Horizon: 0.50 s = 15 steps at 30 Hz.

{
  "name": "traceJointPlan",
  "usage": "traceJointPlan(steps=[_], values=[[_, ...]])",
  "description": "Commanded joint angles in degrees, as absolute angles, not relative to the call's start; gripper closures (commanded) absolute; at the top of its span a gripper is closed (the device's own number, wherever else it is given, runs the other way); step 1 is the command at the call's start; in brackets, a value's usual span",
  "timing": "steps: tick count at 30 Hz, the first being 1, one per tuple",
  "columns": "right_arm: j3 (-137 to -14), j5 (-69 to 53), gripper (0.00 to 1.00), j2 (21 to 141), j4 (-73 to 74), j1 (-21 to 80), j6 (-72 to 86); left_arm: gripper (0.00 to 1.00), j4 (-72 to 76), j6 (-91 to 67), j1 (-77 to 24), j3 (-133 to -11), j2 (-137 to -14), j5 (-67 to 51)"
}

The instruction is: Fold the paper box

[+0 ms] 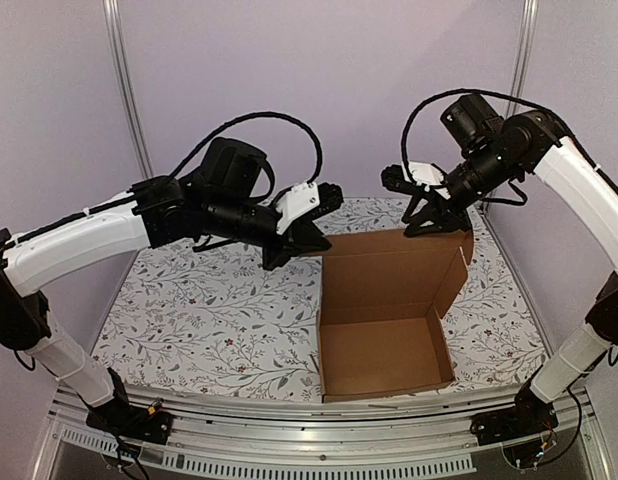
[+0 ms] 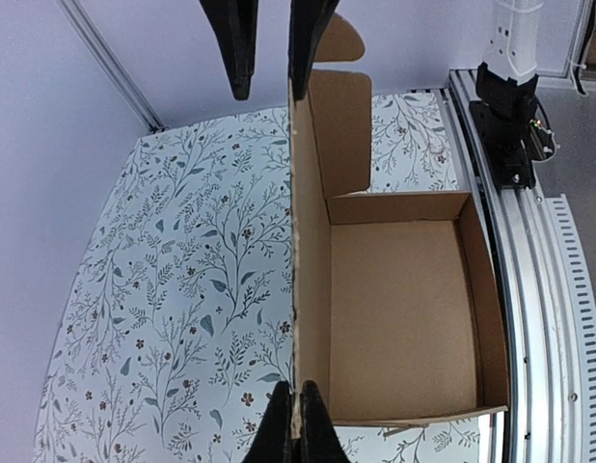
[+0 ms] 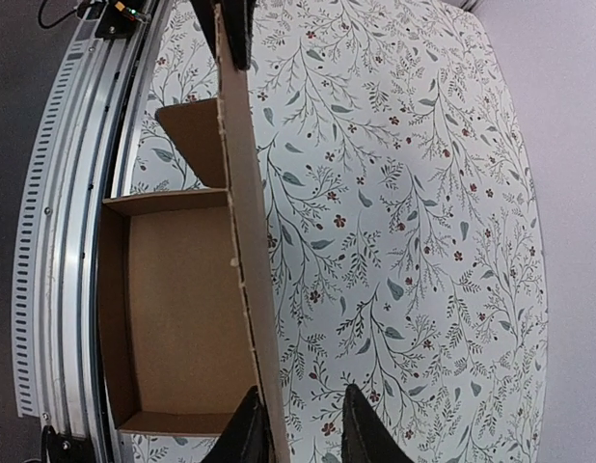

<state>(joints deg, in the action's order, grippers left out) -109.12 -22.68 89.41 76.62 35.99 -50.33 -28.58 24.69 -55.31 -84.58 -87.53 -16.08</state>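
The paper box [image 1: 384,350] is a shallow brown cardboard tray on the right half of the table, with its lid [image 1: 389,270] standing upright at the far side. My left gripper [image 1: 307,248] is shut on the left end of the lid's top edge; in the left wrist view [image 2: 298,424] its fingers pinch the cardboard edge beside the tray [image 2: 404,309]. My right gripper [image 1: 436,225] is at the lid's right end. In the right wrist view [image 3: 300,410] it is open and straddles the lid edge, with the tray [image 3: 182,299] to one side.
A floral mat [image 1: 209,310] covers the table. A metal rail [image 1: 289,440] runs along the near edge with both arm bases on it; the right arm's base [image 2: 510,96] shows in the left wrist view. Purple walls and upright posts [image 1: 124,80] close the back.
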Motion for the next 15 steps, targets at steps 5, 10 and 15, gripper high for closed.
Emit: traceJointPlan(steps=[5,10,15], values=[[-111.06,-20.84,0.79,92.71,90.59,36.31,-49.01,1.0,-25.95,25.56,-56.16,-82.8,-83.69,-14.23],[-111.22,-21.07,0.97,92.91,90.92,36.39,-49.76,0.91,-25.39,25.95,-56.07,-81.73,-83.47,-11.62],[-112.05,-21.7,1.0,91.43,90.79,36.42,-51.6,0.57,-21.99,23.6,-55.64,-73.68,-77.07,-7.91]])
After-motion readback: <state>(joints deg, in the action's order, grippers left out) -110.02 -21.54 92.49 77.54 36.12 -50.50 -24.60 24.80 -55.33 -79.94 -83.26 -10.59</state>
